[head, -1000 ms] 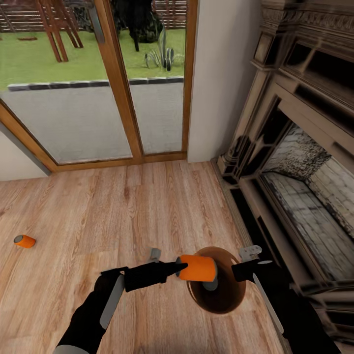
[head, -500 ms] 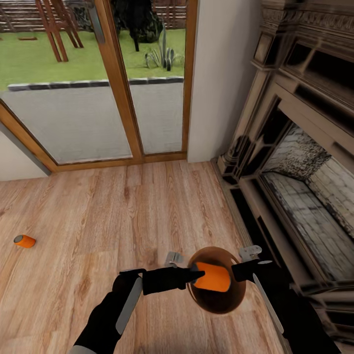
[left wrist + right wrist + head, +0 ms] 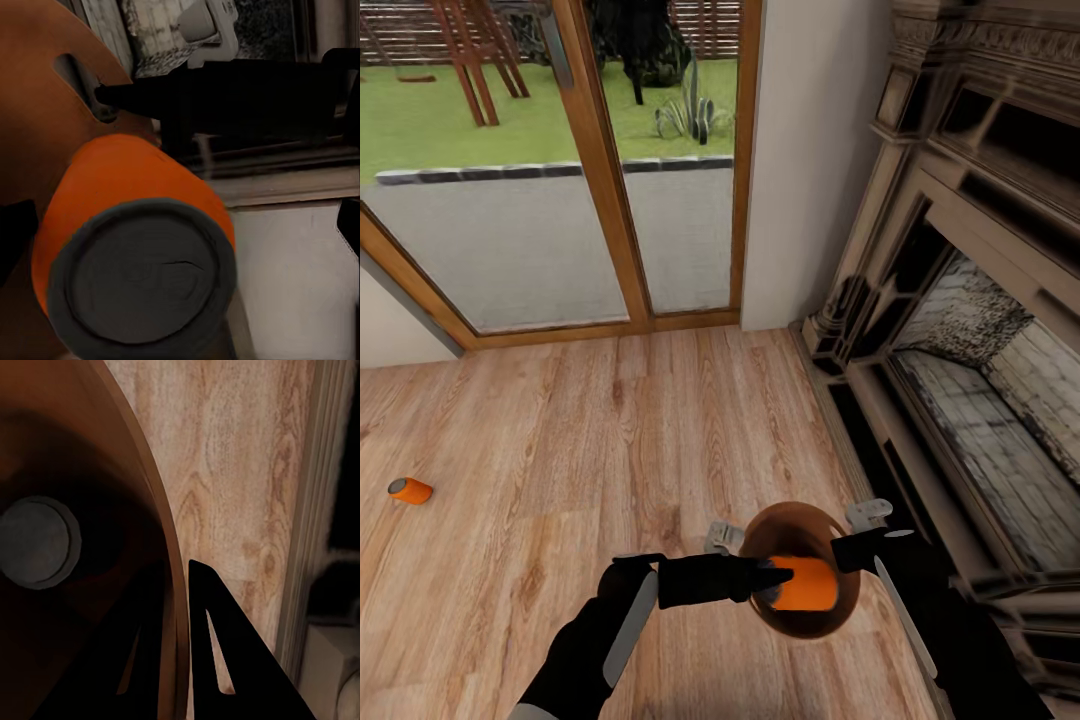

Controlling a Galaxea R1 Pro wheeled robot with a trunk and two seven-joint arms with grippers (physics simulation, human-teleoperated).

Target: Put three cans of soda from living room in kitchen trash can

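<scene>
An orange can of soda [image 3: 807,584] lies on its side low in the mouth of the tash can [image 3: 830,622], a round bin with a brown inside. My left gripper [image 3: 780,577] sits at the can's near end. In the left wrist view the can [image 3: 135,247] shows its grey end, and the fingers [image 3: 15,240] stand wider apart than the can, so the gripper is open. My right gripper [image 3: 848,552] is shut on the bin's rim [image 3: 161,555]. A grey can end [image 3: 37,551] shows inside the bin. A second orange can [image 3: 409,490] lies on the floor far left.
An ornate fireplace [image 3: 960,330] runs along the right, close to the bin and my right arm. A glass patio door [image 3: 560,200] with a wood frame fills the far wall. Light wood floor [image 3: 610,440] stretches between me and the door.
My left gripper has moved right and down, taking the orange can from the bin's left rim into its mouth. The right gripper, the bin and the floor can have stayed put.
</scene>
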